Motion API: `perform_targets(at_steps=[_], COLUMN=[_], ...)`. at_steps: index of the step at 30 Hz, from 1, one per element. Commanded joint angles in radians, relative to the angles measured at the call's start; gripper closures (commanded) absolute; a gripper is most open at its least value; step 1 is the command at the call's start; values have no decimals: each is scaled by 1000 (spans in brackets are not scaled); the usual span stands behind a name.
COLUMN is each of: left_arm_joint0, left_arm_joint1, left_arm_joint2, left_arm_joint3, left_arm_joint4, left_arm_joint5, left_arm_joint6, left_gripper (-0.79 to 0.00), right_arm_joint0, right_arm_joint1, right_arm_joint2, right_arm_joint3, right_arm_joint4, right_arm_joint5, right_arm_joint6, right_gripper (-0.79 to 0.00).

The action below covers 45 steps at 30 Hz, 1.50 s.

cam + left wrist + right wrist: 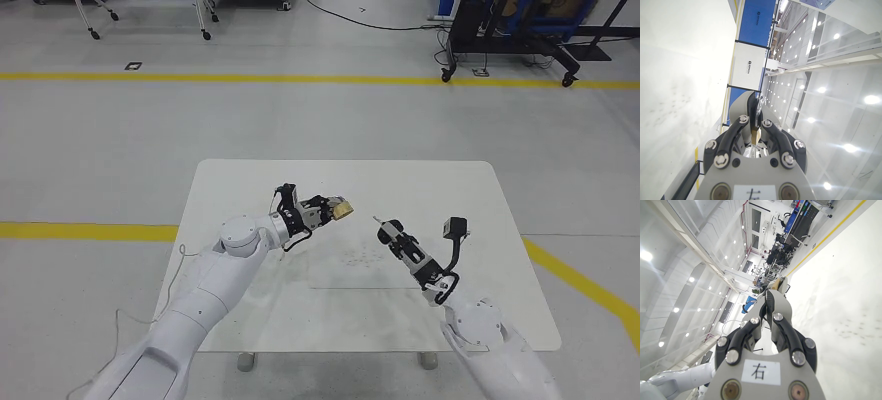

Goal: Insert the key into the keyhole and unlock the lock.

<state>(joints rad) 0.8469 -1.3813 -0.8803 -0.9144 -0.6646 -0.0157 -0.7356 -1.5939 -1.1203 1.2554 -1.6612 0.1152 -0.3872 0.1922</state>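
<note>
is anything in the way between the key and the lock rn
Nothing visible. The right claw holds the key and the left claw holds the lock, both above the table, with only open air in the gap between them. The keyhole itself cannot be made out.

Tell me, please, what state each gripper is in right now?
Left gripper: shut on the lock.
Right gripper: shut on the key.
</note>
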Motion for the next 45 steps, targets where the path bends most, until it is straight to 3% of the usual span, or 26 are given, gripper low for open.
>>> perform_targets(at_steps=[1, 6, 14, 28, 45], left_arm_joint0=[2, 29, 31, 36, 35], left_arm_joint1=[0, 4, -2, -8, -16], left_arm_joint2=[0, -10, -3, -6, -13], left_arm_joint3=[-2, -43, -51, -56, -48], left_arm_joint4=[2, 26, 54, 97, 122], left_arm_joint5=[-1, 25, 50, 42, 45], left_arm_joint6=[4, 32, 36, 24, 6], left_gripper=[0, 0, 0, 0, 0], right_arm_joint0=[0, 2, -25, 12, 9], right_arm_joint1=[0, -4, -22, -48, -65], right_arm_joint2=[0, -43, -116, -155, -152], right_arm_joint3=[0, -25, -99, -61, -50], right_arm_joint4=[0, -227, -333, -295, -274], right_arm_joint5=[0, 79, 178, 255, 253], right_arm_joint6=[0, -63, -161, -206, -228], right_gripper=[0, 0, 0, 0, 0])
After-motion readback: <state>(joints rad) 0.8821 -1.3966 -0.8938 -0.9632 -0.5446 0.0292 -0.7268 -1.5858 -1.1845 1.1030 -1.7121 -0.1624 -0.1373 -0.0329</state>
